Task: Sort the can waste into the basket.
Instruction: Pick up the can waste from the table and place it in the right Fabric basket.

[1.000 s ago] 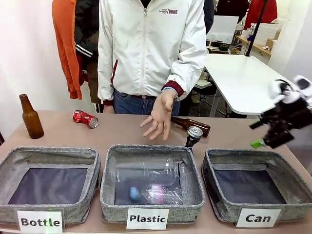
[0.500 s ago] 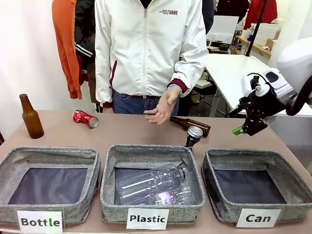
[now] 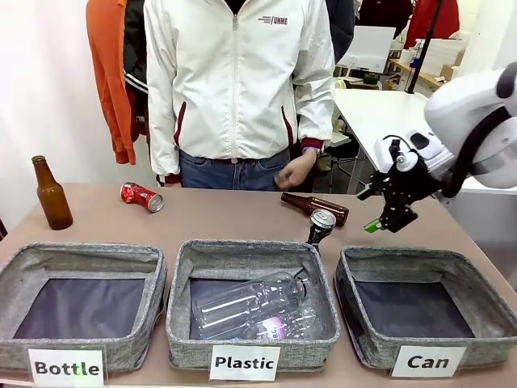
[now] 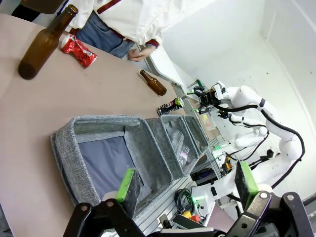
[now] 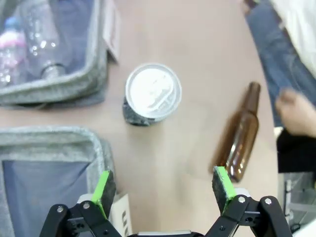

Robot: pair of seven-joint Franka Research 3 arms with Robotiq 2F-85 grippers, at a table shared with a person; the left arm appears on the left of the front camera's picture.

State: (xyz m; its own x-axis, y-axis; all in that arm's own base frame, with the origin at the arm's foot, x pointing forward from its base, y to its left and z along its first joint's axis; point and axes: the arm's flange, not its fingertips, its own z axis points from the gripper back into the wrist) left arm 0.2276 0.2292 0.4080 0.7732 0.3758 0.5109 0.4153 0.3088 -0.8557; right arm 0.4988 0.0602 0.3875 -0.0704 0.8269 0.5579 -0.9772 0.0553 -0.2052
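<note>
Cans sit well apart on the tan table [image 3: 226, 217]. The dark can [image 3: 321, 225] stands just behind the Plastic basket [image 3: 242, 246], near the gap to the Can basket [image 3: 404, 257]. The red can [image 3: 142, 196], crushed, lies at far left near an upright bottle [image 3: 50, 194]. A second bottle [image 3: 315, 205] lies just behind the dark can.

The right gripper [image 3: 368, 210] hangs over the table right of the dark can, jaws wide apart and holding nothing. In its wrist view the can's silver top shows beyond the green pads [image 5: 102, 190]. The left gripper [image 4: 185, 181] is likewise spread and holds nothing.

A person in a white jacket [image 3: 234, 81] stands across the table beside an orange garment [image 3: 109, 73]. A white table [image 3: 396, 133] stands behind at right.

White labels read "Bottle", "Plastic" and "Can". The jacket's small chest print seems to read "UNME".
</note>
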